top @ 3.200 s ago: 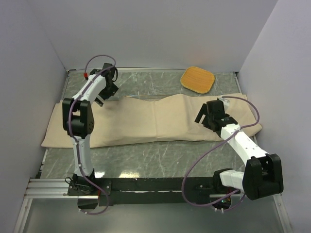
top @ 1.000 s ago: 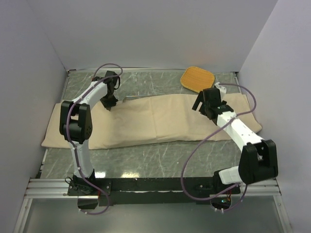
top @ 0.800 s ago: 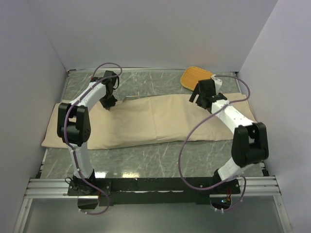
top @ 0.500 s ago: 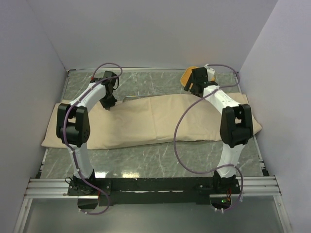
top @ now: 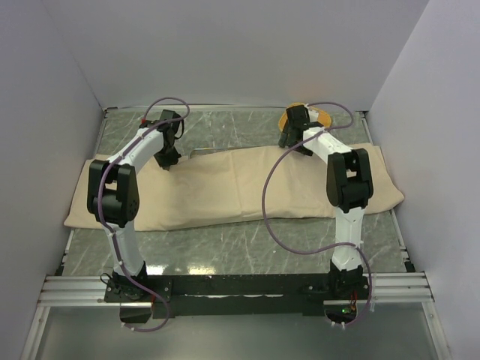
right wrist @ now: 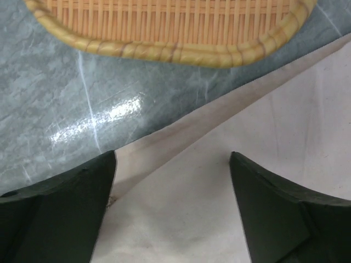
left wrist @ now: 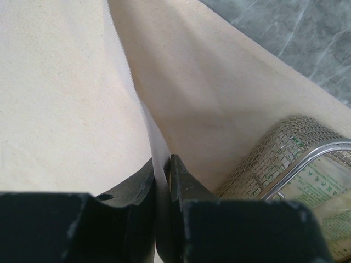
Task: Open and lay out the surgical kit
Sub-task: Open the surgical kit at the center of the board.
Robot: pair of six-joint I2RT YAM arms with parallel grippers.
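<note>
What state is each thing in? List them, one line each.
wrapping cloth: mostly folded shut, one edge pinched up.
wire-mesh tray: corner uncovered, rest under cloth.
packet: lying in tray.
left gripper: shut on cloth edge.
right gripper: open, above cloth's far edge.
woven pad: flat on table.

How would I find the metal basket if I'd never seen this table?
Look at the big beige cloth across the table. By the left gripper pinching its fold, the mesh tray peeks out: the only shiny wire grid.
</note>
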